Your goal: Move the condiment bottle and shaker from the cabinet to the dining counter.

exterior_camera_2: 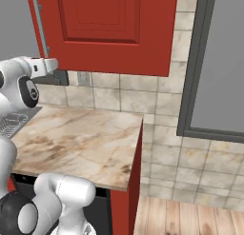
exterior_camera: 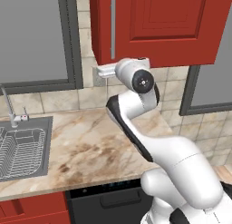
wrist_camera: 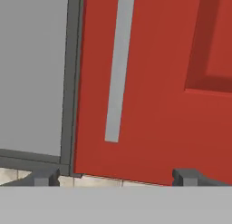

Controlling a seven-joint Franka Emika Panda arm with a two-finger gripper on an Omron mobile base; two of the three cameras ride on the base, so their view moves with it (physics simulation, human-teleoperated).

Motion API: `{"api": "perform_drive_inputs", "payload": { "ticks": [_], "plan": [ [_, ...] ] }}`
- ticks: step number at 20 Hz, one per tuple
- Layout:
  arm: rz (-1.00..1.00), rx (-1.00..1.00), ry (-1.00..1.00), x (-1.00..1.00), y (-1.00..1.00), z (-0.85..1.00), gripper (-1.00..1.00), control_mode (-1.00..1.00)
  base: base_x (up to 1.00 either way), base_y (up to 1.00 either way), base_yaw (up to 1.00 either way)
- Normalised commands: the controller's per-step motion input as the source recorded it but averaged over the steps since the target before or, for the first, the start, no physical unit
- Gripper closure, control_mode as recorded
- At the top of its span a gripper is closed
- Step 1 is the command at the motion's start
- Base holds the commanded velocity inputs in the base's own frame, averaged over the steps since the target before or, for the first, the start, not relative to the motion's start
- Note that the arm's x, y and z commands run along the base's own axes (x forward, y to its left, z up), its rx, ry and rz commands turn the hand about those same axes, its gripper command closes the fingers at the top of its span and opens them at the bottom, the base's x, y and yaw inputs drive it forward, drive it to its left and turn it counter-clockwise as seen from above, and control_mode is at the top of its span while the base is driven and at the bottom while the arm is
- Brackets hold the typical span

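The red wall cabinet (exterior_camera: 172, 23) (exterior_camera_2: 105, 29) (wrist_camera: 158, 82) hangs above the worktop with its raised-panel door shut. Its vertical silver bar handle (exterior_camera: 113, 28) (exterior_camera_2: 41, 27) (wrist_camera: 118, 69) runs along the door's left edge. My gripper (exterior_camera: 98, 72) (exterior_camera_2: 55, 64) (wrist_camera: 115, 177) is open with nothing between its fingers. It sits just below the door's lower left corner and points at the door under the handle. The condiment bottle and the shaker are hidden. The dining counter is out of view.
A marble worktop (exterior_camera: 90, 146) (exterior_camera_2: 81, 139) lies below, ending at a red side panel (exterior_camera_2: 136, 181) with wooden floor beyond. A sink with a wire rack (exterior_camera: 25, 146) and a faucet (exterior_camera: 9, 107) are at the left. Grey windows (exterior_camera: 31, 37) (exterior_camera_2: 224, 63) flank the cabinet.
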Motion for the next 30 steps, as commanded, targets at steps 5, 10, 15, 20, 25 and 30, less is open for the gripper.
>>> {"api": "perform_drive_inputs", "payload": {
  "ticks": [5,10,15,20,25,30],
  "plan": [
    [0.0,0.0,-0.3,0.12,0.16,0.35,-1.0,-1.0,0.0,0.0,0.0],
    [0.0,0.0,-0.26,0.0,0.07,0.39,-1.0,-1.0,0.0,0.0,0.0],
    [0.0,0.0,-0.08,0.1,0.01,0.19,-1.0,-1.0,0.0,0.0,0.0],
    [0.0,0.0,0.0,0.32,0.0,0.16,-1.0,-1.0,0.0,0.0,0.0],
    [0.0,0.0,0.0,0.41,0.0,0.19,-1.0,-1.0,0.0,0.0,0.0],
    [0.0,0.0,0.0,0.47,0.0,0.07,-1.0,-1.0,0.0,0.0,0.0]
  ]
}}
